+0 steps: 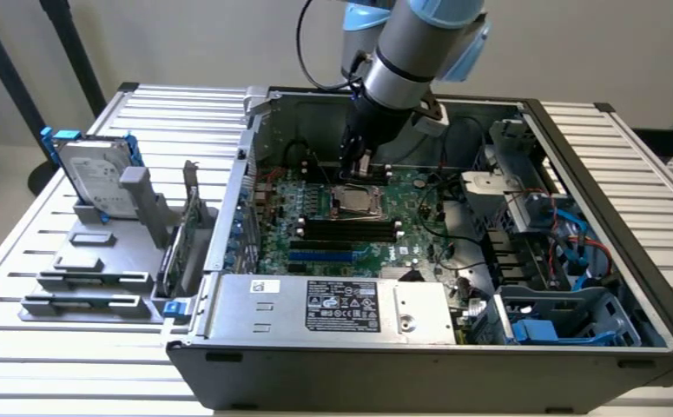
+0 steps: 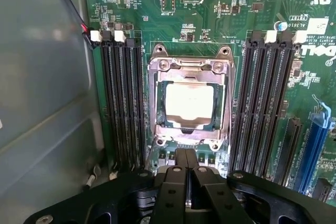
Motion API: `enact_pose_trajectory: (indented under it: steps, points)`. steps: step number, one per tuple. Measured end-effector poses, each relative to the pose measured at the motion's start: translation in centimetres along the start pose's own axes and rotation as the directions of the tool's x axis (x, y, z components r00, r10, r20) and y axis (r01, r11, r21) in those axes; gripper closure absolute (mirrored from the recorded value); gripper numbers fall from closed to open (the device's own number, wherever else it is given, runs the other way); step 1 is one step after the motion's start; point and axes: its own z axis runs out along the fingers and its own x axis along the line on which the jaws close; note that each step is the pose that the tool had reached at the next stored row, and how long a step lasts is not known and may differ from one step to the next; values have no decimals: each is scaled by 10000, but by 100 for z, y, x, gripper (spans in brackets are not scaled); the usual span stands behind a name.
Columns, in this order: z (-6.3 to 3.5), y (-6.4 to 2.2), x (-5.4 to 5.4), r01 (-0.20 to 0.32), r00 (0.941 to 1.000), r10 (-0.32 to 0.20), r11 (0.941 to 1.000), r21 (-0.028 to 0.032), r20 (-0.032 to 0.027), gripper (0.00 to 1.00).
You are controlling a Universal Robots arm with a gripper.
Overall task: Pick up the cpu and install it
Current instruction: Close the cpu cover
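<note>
Wrist view: fingers (image 2: 176, 182) clenched on nothing, hovering just beside the cpu (image 2: 189, 103), which lies in the motherboard socket (image 2: 157, 77), centre of the exterior frame; install looks about done, whatever follows calls for clearing the socket without nudging the chip

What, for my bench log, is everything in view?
table: one, pale, slatted, bearing everything
case: one, grey, open, on the table
motherboard: one, green, inside the case
cpu: one, silver, in the motherboard's socket
memory slots: two banks, black, flanking the socket
hard drive: one, silver with blue brackets, on the grey stand, exterior view's left
arm: one, silver and blue, reaching into the case
gripper: one, black, fingers shut, above the cpu
</note>
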Motion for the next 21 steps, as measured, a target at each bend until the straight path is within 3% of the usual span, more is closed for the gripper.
enact_pose_trajectory:
  steps: [11,21]
  points:
    - [208,-10,-24,1,10000,-1,10000,0,-2,89]
    - [322,19,-33,8,10000,-8,10000,1,-31,89]
